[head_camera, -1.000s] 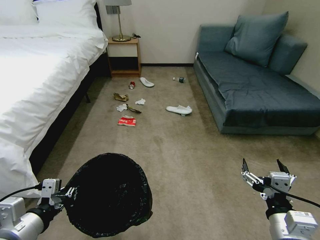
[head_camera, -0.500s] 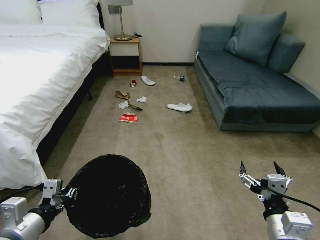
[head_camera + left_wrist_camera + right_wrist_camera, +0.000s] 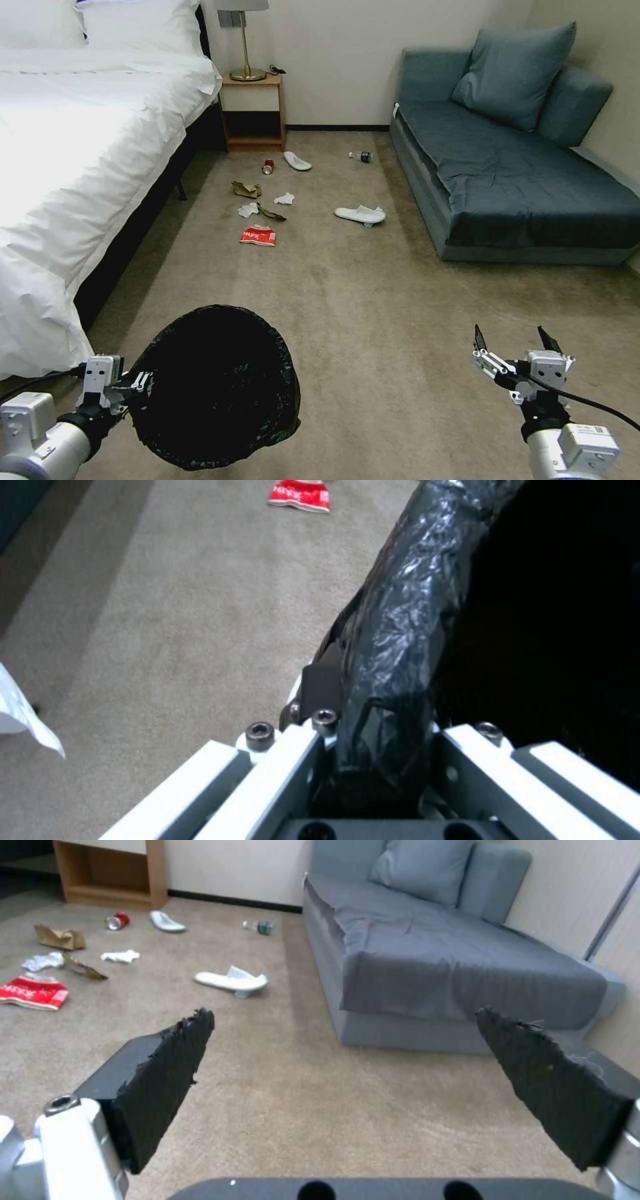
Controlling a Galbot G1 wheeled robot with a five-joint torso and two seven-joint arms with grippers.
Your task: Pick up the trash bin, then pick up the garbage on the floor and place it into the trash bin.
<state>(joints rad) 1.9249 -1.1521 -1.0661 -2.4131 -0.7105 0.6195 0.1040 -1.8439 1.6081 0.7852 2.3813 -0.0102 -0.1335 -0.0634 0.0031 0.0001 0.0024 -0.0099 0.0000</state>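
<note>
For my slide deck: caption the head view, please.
Left gripper holds the trash bin; right gripper open above carpet, litter ahead.

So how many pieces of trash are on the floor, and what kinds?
Slippers: 2, and
Red can: 1
Red-white wrapper: 1
White tissues: 2, and
Brown paper scrap: 1
Banana peel: 1, and
Bottle: 1
Total: 9
</note>
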